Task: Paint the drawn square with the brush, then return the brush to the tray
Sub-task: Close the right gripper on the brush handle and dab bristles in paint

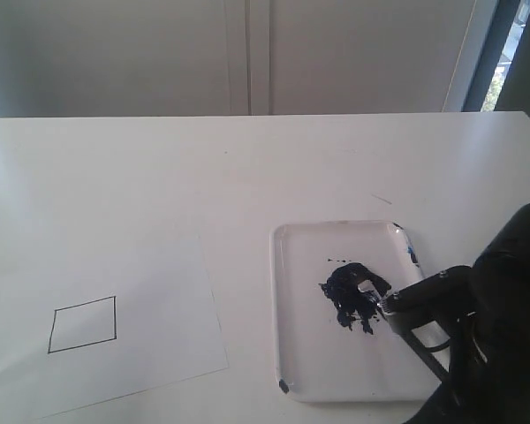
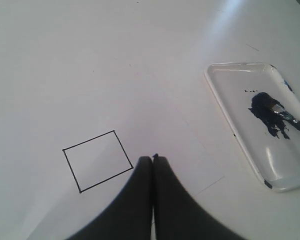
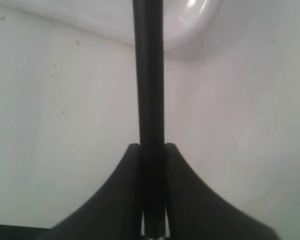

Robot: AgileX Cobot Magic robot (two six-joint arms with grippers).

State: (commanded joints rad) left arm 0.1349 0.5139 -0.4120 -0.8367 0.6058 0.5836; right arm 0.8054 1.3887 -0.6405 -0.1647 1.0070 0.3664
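The drawn square (image 1: 82, 324) is a thin black outline with a white middle, on a paper sheet (image 1: 159, 291) at the left. The tray (image 1: 309, 353) lies to the right with a dark blue paint blotch (image 1: 352, 291) in it. The brush (image 1: 387, 303) has its tip in that blotch. My right gripper (image 1: 459, 287) is shut on its black handle (image 3: 149, 75), past the tray's corner (image 3: 180, 20). My left gripper (image 2: 152, 157) is shut and empty held up high, well back from the drawn square (image 2: 98, 161). From there the tray (image 2: 225, 95) and brush (image 2: 285, 116) lie off to one side.
Everything rests on a white table (image 1: 247, 168) that ends at a pale wall behind. The paper sheet reaches the table's front left. The right arm's black bulk (image 1: 512, 336) fills the front right corner beside the tray.
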